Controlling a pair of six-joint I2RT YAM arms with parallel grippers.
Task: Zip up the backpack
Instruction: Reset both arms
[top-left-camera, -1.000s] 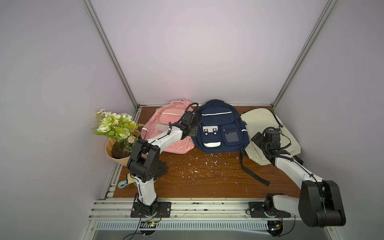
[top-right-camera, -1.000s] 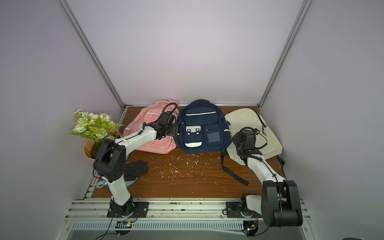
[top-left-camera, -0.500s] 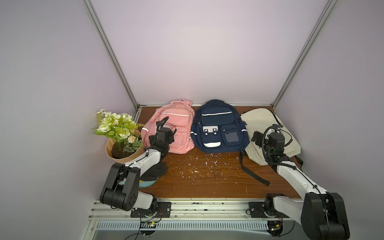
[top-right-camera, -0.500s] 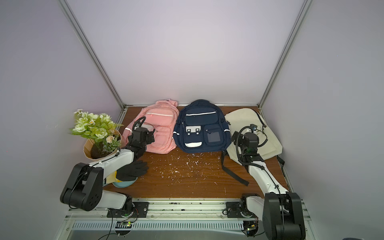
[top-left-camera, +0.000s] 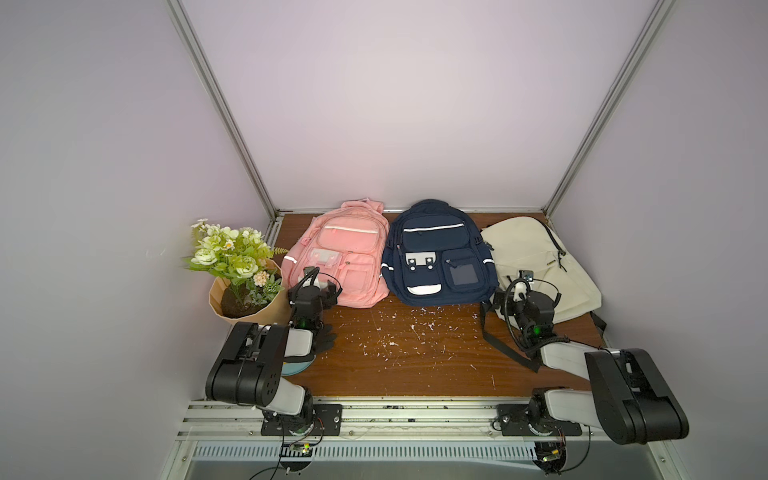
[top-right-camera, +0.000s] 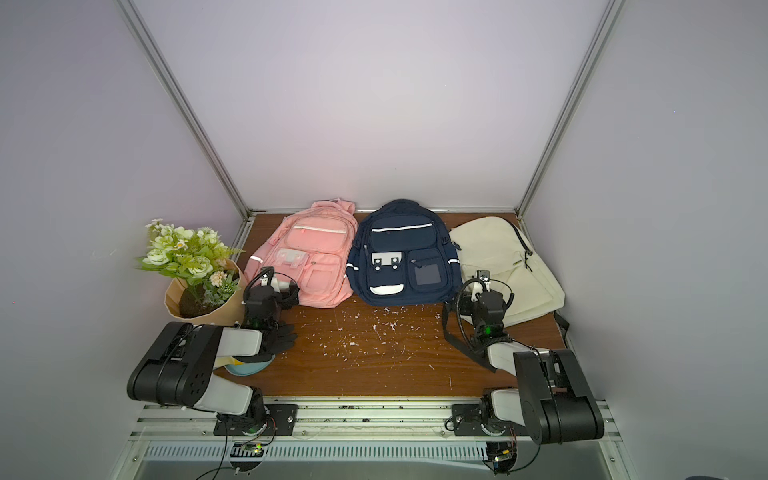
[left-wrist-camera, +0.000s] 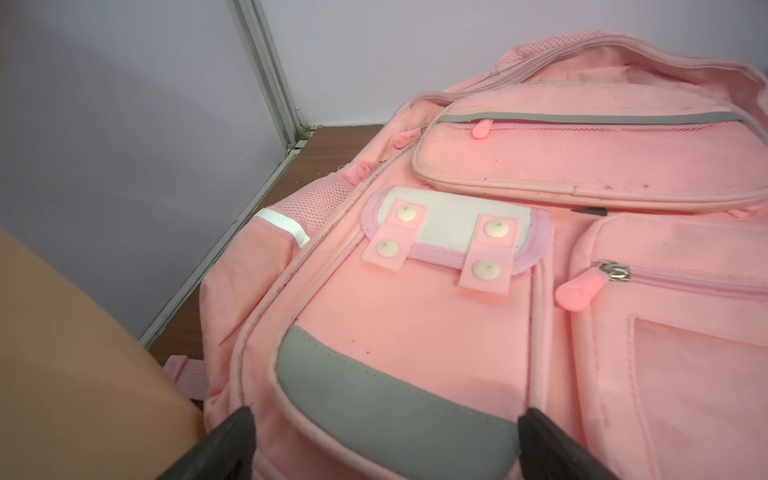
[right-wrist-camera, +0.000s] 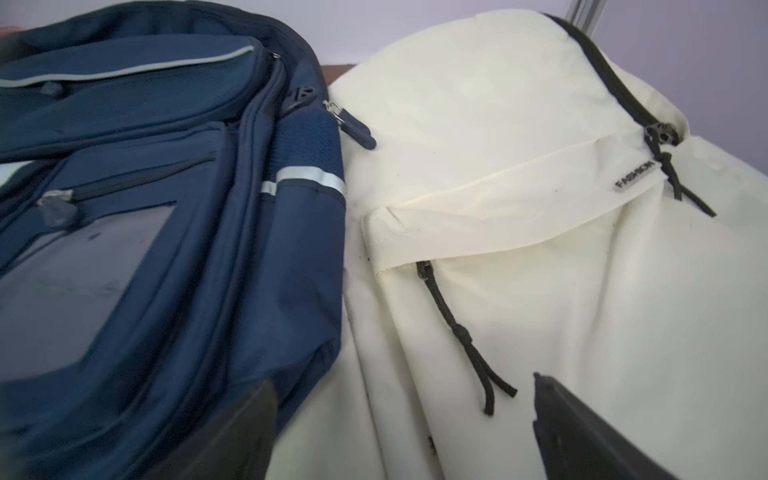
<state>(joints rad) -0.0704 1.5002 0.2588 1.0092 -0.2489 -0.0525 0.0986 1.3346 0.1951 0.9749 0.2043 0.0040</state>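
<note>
The brown tabletop (top-left-camera: 415, 365) carries three backpacks lying flat, side by side along its far edge. In both top views they lie with their tops toward the back wall. The pink backpack (top-left-camera: 345, 249) is nearest the left arm, the navy backpack (top-left-camera: 436, 245) is in the middle touching it, and the cream backpack (top-left-camera: 523, 253) lies against the navy one's other side. A flower pot (top-left-camera: 249, 307) stands at the tabletop's left edge, just beside the pink backpack's near corner.

The left gripper (left-wrist-camera: 384, 419) sits at the near end of the pink backpack, over its grey-trimmed front pocket, jaws spread wide and holding nothing. The right gripper (right-wrist-camera: 403, 382) sits at the near end of the seam between the navy and cream backpacks, jaws likewise apart and empty.

A black glove (top-left-camera: 324, 338) lies near the left arm, partly over a blue dustpan-like tool. The navy backpack's zipper pull (right-wrist-camera: 357, 129) rests on its side next to the cream fabric.
</note>
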